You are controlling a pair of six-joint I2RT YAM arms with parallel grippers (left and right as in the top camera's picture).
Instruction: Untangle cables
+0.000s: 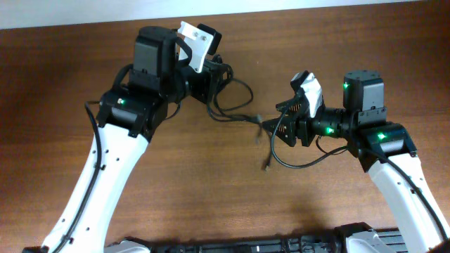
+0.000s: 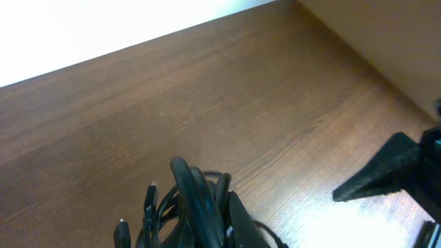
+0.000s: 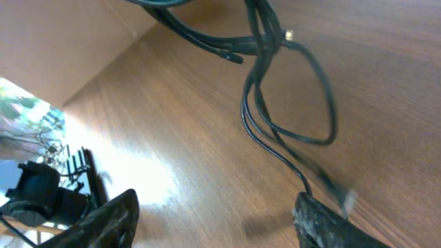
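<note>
Overhead, cables (image 1: 232,116) run across the desk's (image 1: 176,183) middle from left gripper (image 1: 213,83) to right gripper (image 3: 215,207). The right, jaws wide apart, has a strand beside one finger (image 3: 324,224); the left holds the cables.

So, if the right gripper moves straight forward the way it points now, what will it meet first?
Most likely the black cables: their loop lies directly ahead of the open right gripper, slightly to one side of its centre. Depth is unclear, so I cannot say how soon.
</note>
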